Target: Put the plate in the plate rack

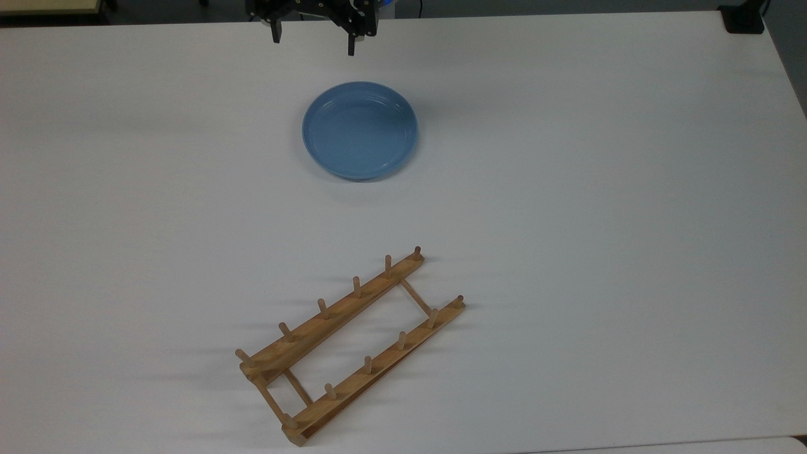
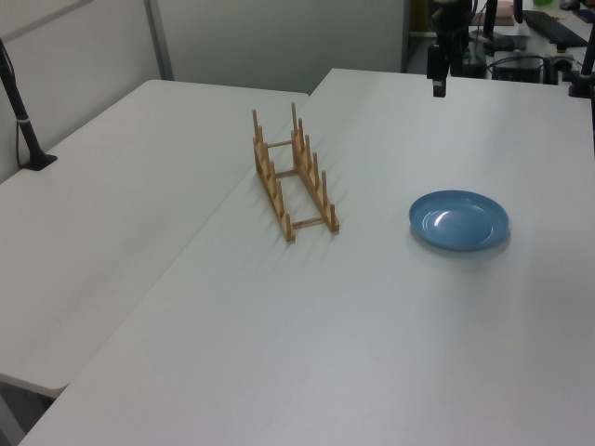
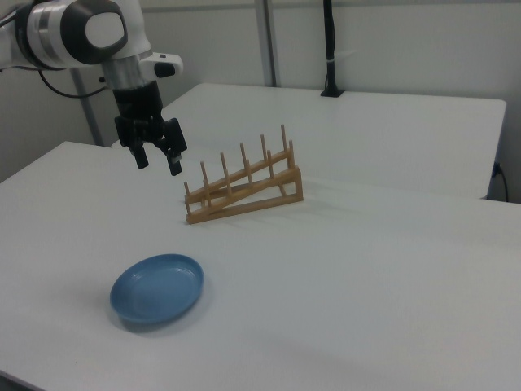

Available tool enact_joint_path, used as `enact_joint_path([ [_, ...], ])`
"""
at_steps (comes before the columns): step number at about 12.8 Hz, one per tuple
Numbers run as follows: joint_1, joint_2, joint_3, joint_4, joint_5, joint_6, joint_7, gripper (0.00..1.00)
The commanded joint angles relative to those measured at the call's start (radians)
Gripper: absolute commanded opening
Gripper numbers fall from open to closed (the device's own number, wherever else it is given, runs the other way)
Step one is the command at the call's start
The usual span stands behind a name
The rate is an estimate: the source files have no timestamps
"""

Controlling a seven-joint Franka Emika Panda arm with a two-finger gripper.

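Plate: the round, glossy blue plate (image 1: pixel 360 130) lies flat on the white bench (image 1: pixel 567 189), well apart from the rack.
Rack: the light-brown wooden plate rack (image 1: pixel 350 343) with upright pegs stands on the bench, holding nothing.
Claw: the black two-finger claw (image 3: pixel 158 156) hangs above the bench, fingers apart, gripping nothing.

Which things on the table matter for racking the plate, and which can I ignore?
For the job:
- the plate, flat on the table, not yet picked up
- the plate rack, standing apart from the plate, no plate in it
- the gripper, open, above the table and holding nothing

Can ignore:
- the black post at the second table's far edge
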Motion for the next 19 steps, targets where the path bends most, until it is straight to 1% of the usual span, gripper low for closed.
enact_joint_path([
  [1,0.008,-0.008,-0.006,-0.014,0.001,0.004,0.008,1.00],
  [8,0.007,-0.005,-0.006,-0.015,0.001,0.006,-0.005,1.00],
  [9,0.005,-0.003,-0.006,-0.020,0.001,0.004,-0.054,1.00],
  [10,0.004,0.000,-0.006,-0.028,0.001,0.006,-0.129,1.00],
  [12,-0.001,0.038,-0.006,-0.055,0.001,0.009,-0.301,1.00],
  [14,-0.004,0.075,-0.007,-0.078,-0.006,0.058,-0.372,1.00],
  [19,-0.016,0.142,-0.007,-0.195,-0.025,0.193,-0.478,1.00],
])
